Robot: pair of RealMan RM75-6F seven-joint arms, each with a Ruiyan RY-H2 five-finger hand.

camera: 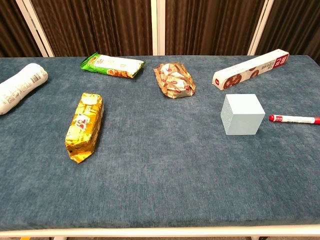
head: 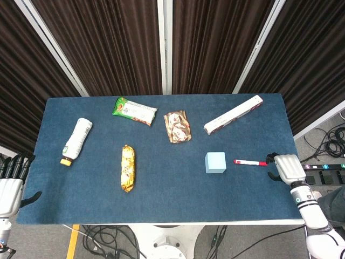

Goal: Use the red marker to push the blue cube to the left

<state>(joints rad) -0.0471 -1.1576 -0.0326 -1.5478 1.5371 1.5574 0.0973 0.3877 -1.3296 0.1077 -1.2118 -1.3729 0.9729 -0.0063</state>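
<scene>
The light blue cube point(head: 215, 162) stands right of the table's middle, also seen in the chest view point(camera: 242, 114). The red marker point(head: 250, 162) lies flat just to the cube's right, its white barrel pointing at the cube; the chest view shows the marker point(camera: 294, 119) at the right edge. My right hand point(head: 284, 167) hovers over the table's right edge, just beyond the marker's far end, fingers bent toward it and holding nothing. Off the table's front left corner my left hand point(head: 9, 186) is empty, with spread fingers. Neither hand shows in the chest view.
On the blue table point(head: 178, 197) lie a yellow snack bar point(head: 127, 168), a white bottle point(head: 76, 141), a green packet point(head: 134, 110), a brown wrapper point(head: 177, 126) and a long white box point(head: 233, 114). The snack bar lies left of the cube, about level with it front to back.
</scene>
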